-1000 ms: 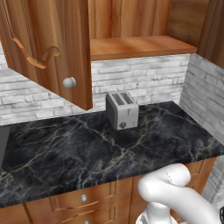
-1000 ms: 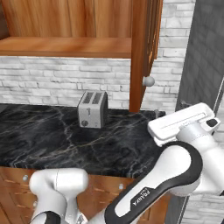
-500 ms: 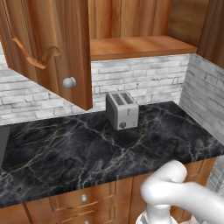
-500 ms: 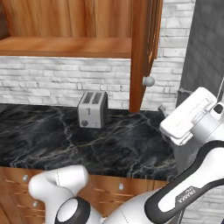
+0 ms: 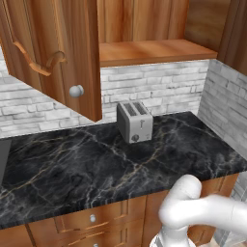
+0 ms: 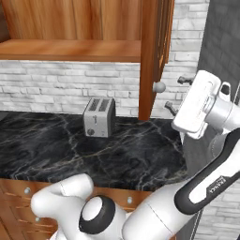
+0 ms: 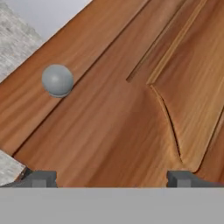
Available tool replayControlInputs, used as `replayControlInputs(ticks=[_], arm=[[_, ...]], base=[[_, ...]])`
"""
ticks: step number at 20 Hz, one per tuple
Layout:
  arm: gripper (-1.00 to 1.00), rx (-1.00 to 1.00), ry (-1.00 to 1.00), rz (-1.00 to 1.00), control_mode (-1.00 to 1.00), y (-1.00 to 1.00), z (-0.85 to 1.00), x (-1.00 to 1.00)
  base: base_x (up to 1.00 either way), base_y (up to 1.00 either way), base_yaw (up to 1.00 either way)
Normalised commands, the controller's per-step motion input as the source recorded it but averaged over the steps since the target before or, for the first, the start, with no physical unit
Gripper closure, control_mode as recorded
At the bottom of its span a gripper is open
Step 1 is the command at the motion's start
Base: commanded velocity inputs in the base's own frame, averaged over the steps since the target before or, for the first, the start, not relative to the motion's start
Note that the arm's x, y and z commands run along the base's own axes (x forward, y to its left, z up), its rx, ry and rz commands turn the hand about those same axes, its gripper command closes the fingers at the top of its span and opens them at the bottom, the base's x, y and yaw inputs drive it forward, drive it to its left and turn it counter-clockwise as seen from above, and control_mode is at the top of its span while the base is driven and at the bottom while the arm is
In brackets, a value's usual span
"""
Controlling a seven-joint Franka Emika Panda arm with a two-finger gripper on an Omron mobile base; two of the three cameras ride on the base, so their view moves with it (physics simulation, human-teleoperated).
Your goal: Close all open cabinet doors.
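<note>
Two cabinet doors stand open above the counter. The left cabinet door (image 5: 53, 53) swings out toward me, its round silver knob (image 5: 76, 90) at the lower corner. The right cabinet door (image 6: 150, 56) shows edge-on with its knob (image 6: 159, 86). My gripper (image 6: 177, 94) hovers just right of that door's lower edge, open, with nothing between its fingers. In the hand view the gripper (image 7: 111, 179) faces the right door's arched panel (image 7: 131, 109) at close range, the knob (image 7: 57, 80) up and to the left.
A silver toaster (image 5: 134, 121) stands on the black marble counter (image 5: 72, 164) below the bare cabinet shelf (image 5: 154, 50). Drawer fronts (image 5: 91, 219) run under the counter edge. A grey brick wall (image 5: 226, 106) closes the right side.
The hand has risen and tipped upward, ending closer to the right door's lower edge and knob. The jaws stay open. Doors and toaster have not moved.
</note>
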Motion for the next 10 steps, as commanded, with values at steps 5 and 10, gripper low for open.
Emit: replayControlInputs(ticks=[5, 10], arm=[[-1.0, -0.16, -0.06, 0.01, -1.0, 0.97, 0.18, 0.0], [-1.0, -0.2, -0.05, -0.01, -1.0, 1.0, 0.01, 0.0]], base=[[0.0, 0.0, 0.0], [0.0, 0.0, 0.0]])
